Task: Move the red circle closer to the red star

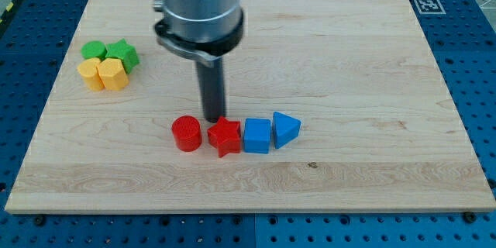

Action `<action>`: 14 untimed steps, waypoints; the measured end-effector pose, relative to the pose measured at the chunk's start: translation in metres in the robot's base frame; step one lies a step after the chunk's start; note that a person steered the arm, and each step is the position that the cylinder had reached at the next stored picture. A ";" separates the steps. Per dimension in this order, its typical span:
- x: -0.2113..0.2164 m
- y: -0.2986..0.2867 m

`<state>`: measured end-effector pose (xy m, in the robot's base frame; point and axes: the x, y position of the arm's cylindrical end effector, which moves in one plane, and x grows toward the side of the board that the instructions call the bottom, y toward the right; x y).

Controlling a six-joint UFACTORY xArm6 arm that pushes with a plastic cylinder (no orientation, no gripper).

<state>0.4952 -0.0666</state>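
My tip (213,118), a bare rod gripping nothing, sits just above the red star block (224,136). The red circle block (186,133) lies just below-left of it, near the star. A blue cube (256,135) and blue triangular block (285,129) trail off right on the wooden board (349,70).

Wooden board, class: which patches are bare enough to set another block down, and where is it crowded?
Bare: the board's whole right side beyond the blue triangle, and the strip below the row. Crowded: the row of red circle, red star, blue cube, with my tip just above; also the green and yellow blocks upper left.
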 end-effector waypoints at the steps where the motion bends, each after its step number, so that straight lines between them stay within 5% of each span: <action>1: 0.000 -0.039; 4: -0.002 -0.075; 14: 0.014 -0.031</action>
<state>0.5091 -0.0980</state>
